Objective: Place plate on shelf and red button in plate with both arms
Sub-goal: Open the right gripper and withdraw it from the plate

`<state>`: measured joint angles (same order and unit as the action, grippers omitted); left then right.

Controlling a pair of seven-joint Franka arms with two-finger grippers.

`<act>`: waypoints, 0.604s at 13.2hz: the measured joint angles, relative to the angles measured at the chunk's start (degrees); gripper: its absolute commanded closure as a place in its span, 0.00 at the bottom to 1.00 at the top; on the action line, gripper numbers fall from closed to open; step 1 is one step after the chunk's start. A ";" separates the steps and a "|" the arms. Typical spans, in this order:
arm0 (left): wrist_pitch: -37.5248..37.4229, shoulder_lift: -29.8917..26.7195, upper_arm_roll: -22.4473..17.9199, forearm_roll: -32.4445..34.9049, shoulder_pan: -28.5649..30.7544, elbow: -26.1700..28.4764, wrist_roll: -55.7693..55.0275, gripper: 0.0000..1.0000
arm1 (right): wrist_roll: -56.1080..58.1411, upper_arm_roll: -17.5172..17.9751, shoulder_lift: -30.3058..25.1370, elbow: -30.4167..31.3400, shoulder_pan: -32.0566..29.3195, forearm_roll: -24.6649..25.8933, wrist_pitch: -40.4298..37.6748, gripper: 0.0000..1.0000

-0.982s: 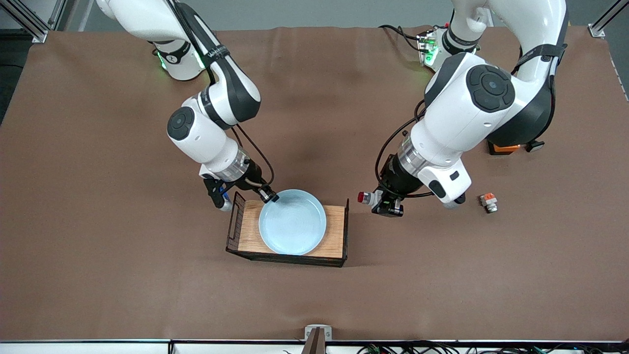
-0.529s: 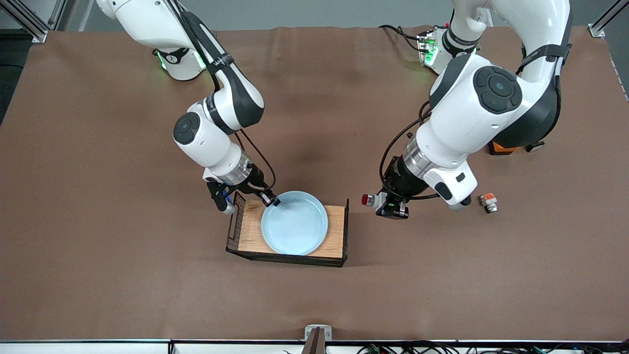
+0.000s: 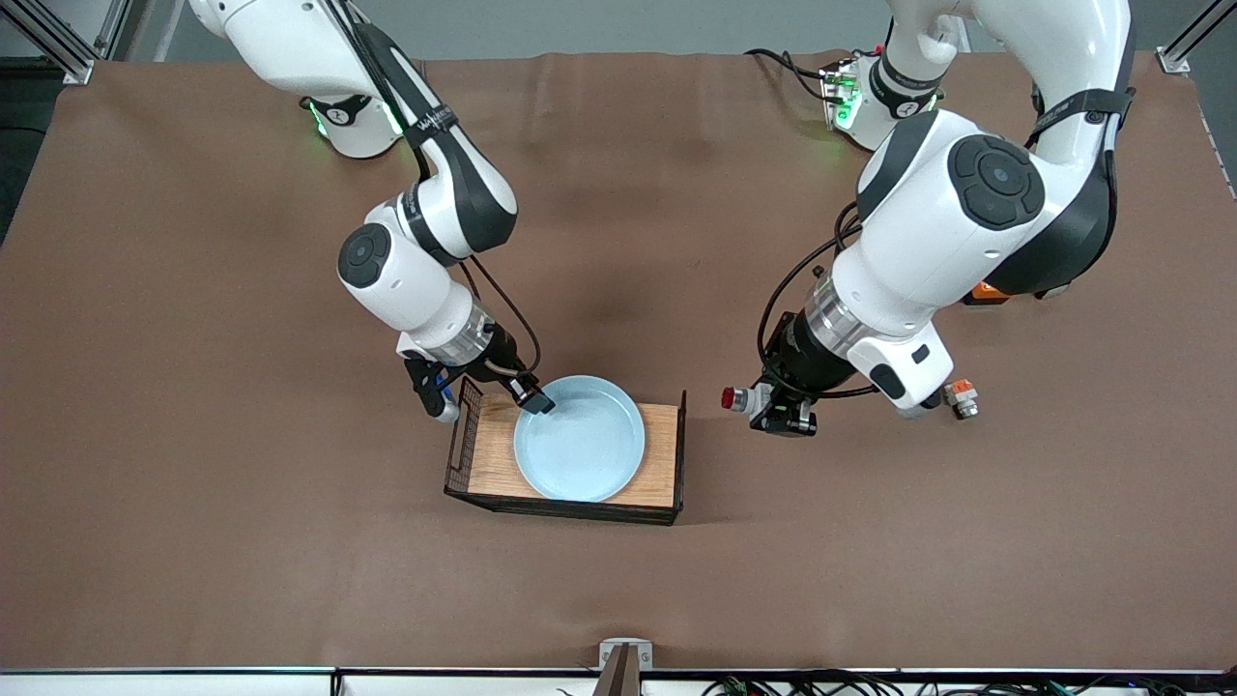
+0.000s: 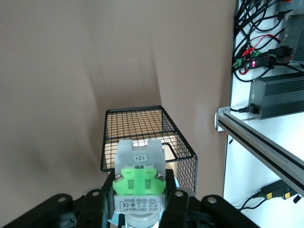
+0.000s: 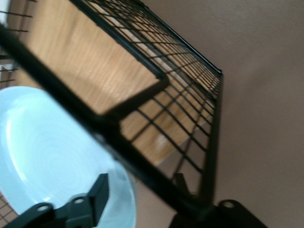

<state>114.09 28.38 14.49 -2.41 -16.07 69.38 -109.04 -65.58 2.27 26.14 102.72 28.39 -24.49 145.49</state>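
Right arm bends down, right gripper [image 3: 534, 398] over the round pale blue plate [image 3: 580, 451] lying flat in the wooden wire-sided tray [image 3: 659, 454], fingers parted at its rim. Left gripper [image 3: 776, 411], high over the table beside the tray, clamps the green-bodied red button [image 3: 738, 398], lying level, red cap pointing trayward.

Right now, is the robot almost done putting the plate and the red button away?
About halfway. The plate already lies in the wooden tray, and the right gripper is at its rim with jaws open. The left gripper holds the red button beside the tray, so placing the button is left.
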 measured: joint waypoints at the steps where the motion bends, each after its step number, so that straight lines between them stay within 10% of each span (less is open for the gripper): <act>1: -0.03 0.00 0.00 0.00 0.04 -0.01 0.00 1.00 | -0.07 -0.06 -0.03 -0.52 -0.07 -0.03 -1.89 0.00; 8: -0.42 -0.05 0.32 0.00 -0.47 -0.34 0.33 1.00 | -2.38 -0.60 -5.83 -8.46 -4.47 -0.10 -28.74 0.00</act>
<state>113.67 28.32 14.81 -2.41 -16.54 69.04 -108.72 -67.96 1.66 20.31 94.26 23.93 -24.58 116.75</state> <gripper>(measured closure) 0.586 0.000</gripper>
